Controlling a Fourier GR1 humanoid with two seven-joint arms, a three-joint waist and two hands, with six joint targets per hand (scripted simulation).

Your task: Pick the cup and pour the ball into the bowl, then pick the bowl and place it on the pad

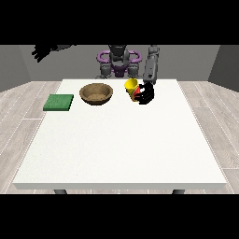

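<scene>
Fingers: those of the hand at the view's right (146, 94) are curled round the yellow cup (132, 87), holding it from its right side.
Cup: tilted, its open mouth turned up and toward the bowl (96, 93); it seems lifted just off the table (121, 144), though I cannot be sure.
Ball: a small red patch (135, 95) shows low beside the cup against the fingers; whether that is the ball I cannot tell.
Other hand: the hand at the view's left (41, 51) is raised high, well apart from everything; how its fingers lie I cannot tell.
Bowl: brown, upright, between cup and green pad (59, 102), touching neither.
Step in hand: the cup is grasped, the pour not yet made.
Next move: carry the cup over the bowl's rim and tip it further so the ball falls inside.
</scene>
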